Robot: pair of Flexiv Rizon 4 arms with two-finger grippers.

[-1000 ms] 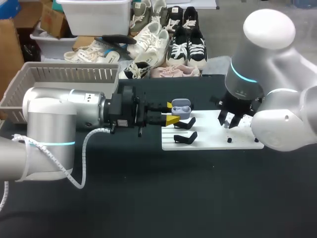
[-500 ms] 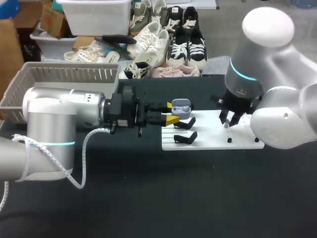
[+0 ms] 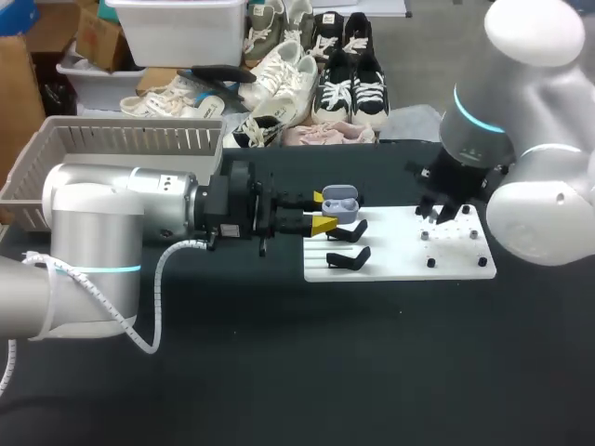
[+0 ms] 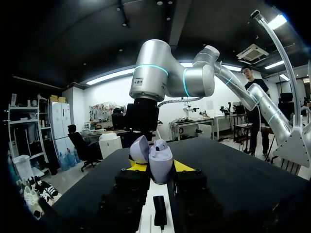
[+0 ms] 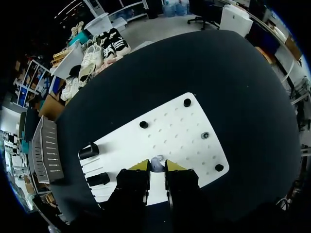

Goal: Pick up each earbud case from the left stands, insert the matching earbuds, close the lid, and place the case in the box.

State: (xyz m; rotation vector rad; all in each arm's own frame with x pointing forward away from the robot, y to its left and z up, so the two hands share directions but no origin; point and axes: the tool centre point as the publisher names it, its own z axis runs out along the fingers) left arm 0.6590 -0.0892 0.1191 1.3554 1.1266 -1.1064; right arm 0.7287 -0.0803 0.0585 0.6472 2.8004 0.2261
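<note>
Clamping the case (image 4: 161, 159), my left gripper (image 4: 160, 166) sits left of my right gripper (image 5: 157, 166), which clamps an earbud (image 5: 156, 162).

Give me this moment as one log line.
left gripper: shut on open case | right gripper: shut on earbud, over board

No legible text or numbers
</note>
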